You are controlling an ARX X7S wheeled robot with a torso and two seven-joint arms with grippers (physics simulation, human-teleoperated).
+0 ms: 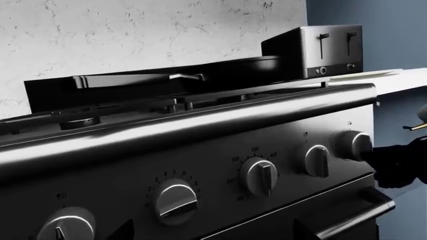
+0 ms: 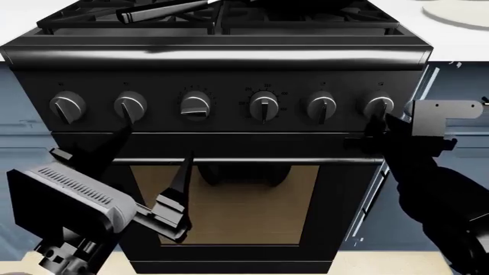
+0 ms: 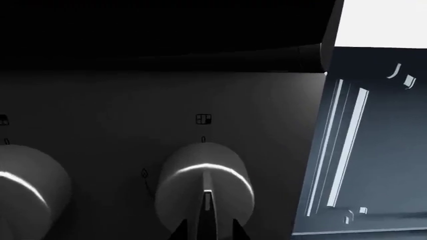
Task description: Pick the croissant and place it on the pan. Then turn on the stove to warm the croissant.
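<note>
On the stove top, well above and behind both tools, the pan sits on the cast-iron grates; seen from the left wrist nearly side-on, its inside is hidden, so whether the croissant lies in it cannot be told, and the croissant shows in no view. The pan's long handle runs along the stove's width, pointing away from the toaster, which stands just beyond the pan on the white bench. In the head view only the handle's end and a dark sliver of the pan show, cut off by the frame edge.

Right tool is at the rightmost knob of the six; the right wrist view shows dark fingertips straddling the knob's ridge, though whether they actually pinch it is unclear. Left tool hangs lower, before the oven door, its fingers spread wide and holding nothing, with the second knob from the left just above one fingertip. A white plate on the bench is cut off by the frame corner.
</note>
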